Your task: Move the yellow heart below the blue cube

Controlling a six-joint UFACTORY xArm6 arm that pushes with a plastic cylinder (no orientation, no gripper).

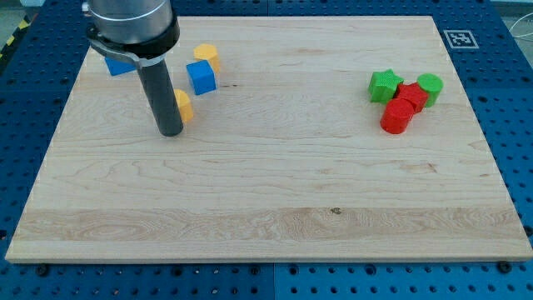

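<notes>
The blue cube (201,77) sits on the wooden board (275,192) at the upper left. A yellow block (206,56) lies just above it, touching its top edge; its shape is unclear. Another yellow block (183,106), partly hidden behind my rod, lies below and left of the blue cube. My tip (170,132) rests on the board right against that yellow block's left side, below and left of the blue cube.
A second blue block (119,65) shows at the far upper left, mostly hidden by the arm. At the right stand a green star (384,85), a green round block (430,86) and two red blocks (411,96), (396,116).
</notes>
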